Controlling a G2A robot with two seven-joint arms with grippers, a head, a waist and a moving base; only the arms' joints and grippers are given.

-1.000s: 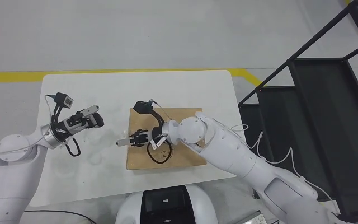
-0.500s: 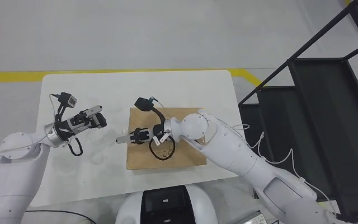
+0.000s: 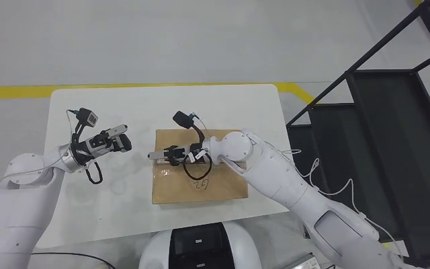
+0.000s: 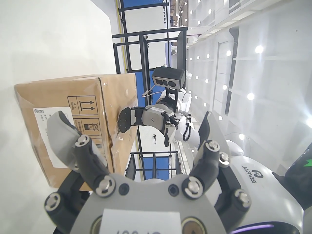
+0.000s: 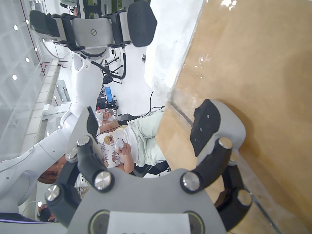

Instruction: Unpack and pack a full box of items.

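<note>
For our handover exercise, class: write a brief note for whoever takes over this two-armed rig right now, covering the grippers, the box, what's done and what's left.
Left gripper: open, empty, above the table beside the box, apart from it.
Right gripper: open, empty, at the box's top edge facing the left arm, one finger over the lid.
Done: nothing; box is taped shut.
Left: open, unpack, repack.

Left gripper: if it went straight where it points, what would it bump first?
Probably the side of the cardboard box, close to where the right gripper sits at the box's edge; depth is hard to judge.
</note>
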